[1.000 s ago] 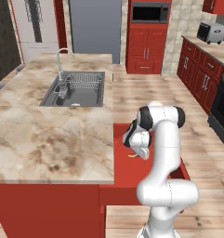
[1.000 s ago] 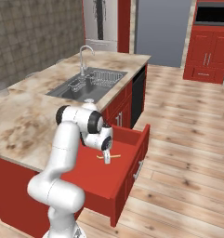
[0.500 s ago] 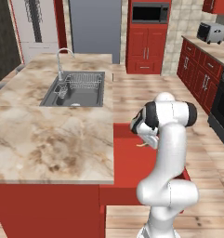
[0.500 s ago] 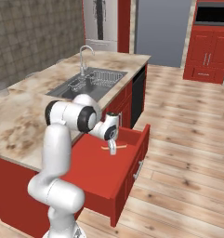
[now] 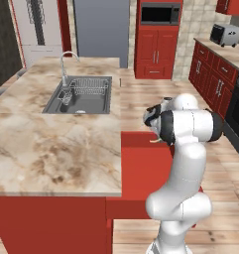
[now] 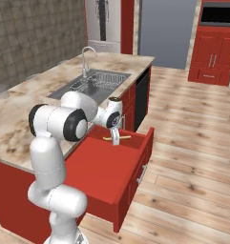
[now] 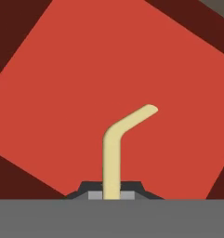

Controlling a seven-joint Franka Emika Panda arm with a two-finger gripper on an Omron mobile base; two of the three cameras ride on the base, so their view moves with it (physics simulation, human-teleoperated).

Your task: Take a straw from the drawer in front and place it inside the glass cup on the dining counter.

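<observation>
Fingers [image 7: 132, 186] clenched on the straw [image 6: 117, 138], we hang our gripper [image 6: 115, 141] above the open drawer [image 6: 102, 176], free of its rim

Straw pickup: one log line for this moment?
end effector: shut on thin pale yellow-tan bent straw | position: above open red drawer | straw: lifted clear | clear glass cup: not yet reached

The straw [image 7: 114, 153] is pale yellow-tan and thin, with a bent upper end; it lies roughly level in the right base view [image 6: 117, 138], raised above the open red drawer [image 6: 107, 171]; the drawer stands pulled out from under the marble-patterned dining counter [image 5: 46, 149], its floor bare red.
</observation>
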